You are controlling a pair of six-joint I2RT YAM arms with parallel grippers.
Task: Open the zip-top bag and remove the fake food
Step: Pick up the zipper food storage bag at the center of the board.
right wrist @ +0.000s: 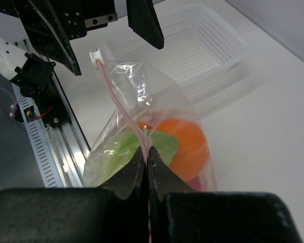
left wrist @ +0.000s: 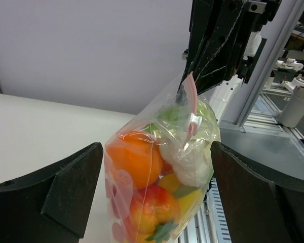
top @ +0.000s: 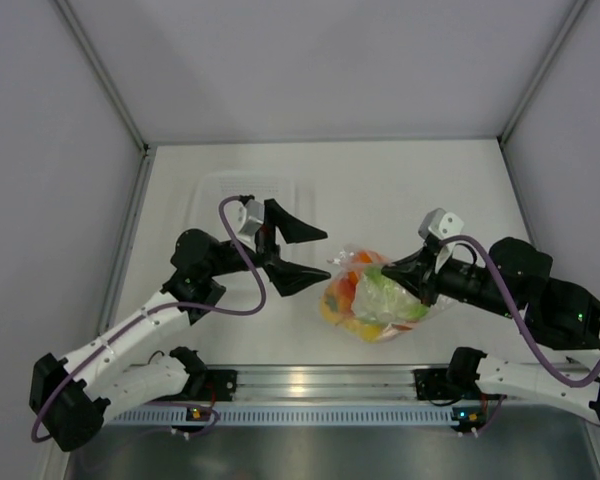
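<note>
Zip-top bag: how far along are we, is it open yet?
Done: the right gripper has its jaws shut on the zip-top bag at its pink zip strip. In hand: the left gripper faces the bag with jaws open, not gripping it. Left: the strip looks sealed, not yet pulled apart, and all the fake food is inside.

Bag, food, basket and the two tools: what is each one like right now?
zip-top bag: looks zipped, pinched at its pink strip.
fake food: all inside the bag.
left tool: open around the bag, not touching it.
right tool: shut on the zip-top bag.
basket: upright, apart from the bag.
</note>
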